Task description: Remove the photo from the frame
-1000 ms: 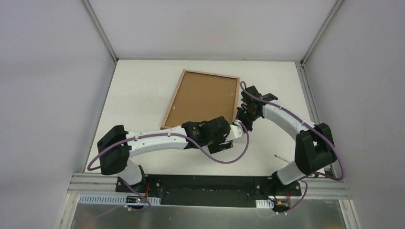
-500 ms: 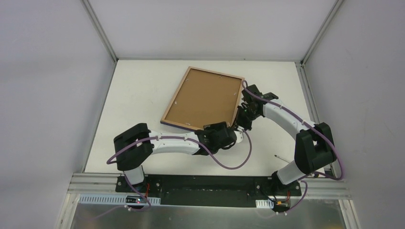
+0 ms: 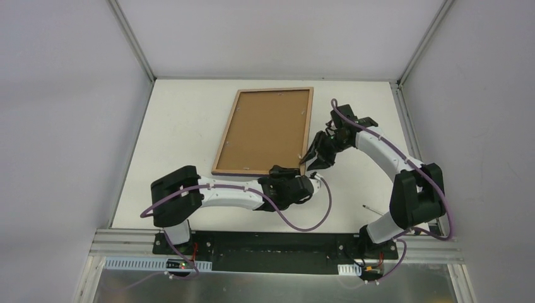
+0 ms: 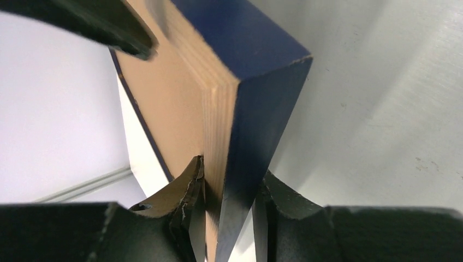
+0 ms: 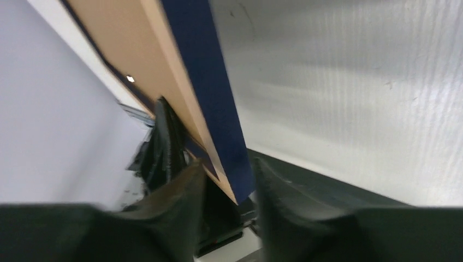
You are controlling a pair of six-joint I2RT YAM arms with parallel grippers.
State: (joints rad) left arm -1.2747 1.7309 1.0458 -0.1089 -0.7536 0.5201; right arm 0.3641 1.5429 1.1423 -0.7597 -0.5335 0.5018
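the thin dark-blue rectangular picture frame point(image 4: 256, 109) lies back-up in the upper middle of the top view, its long sides running up the picture and leaning slightly to the right. you see its light wood-coloured back edge as a narrow rim around the brown backing board point(image 3: 265, 129), which fills the opening. its lower right corner is held up off the white table point(image 3: 183, 126), with bare table on both sides.

your left gripper point(image 4: 233, 180) is at the frame's lower right corner in the top view. in the left wrist view that corner stands between the fingers: one pad, its edge torn, lies against the wood-coloured back, and the other lies against the blue face, so the gripper is pinching the frame.

your right gripper point(image 5: 226, 172) is just above it, on the frame's right long side near the same corner. in the right wrist view its fingers straddle the blue edge with a dark gap on the wood-coloured side, and from above they look spread in a v. that view is blurred, so you cannot tell whether either finger touches the frame.

lower right on the table, well apart from the frame, lies a thin dark stick point(image 3: 371, 207). a purple cable point(image 3: 309, 211) loops below the left gripper.
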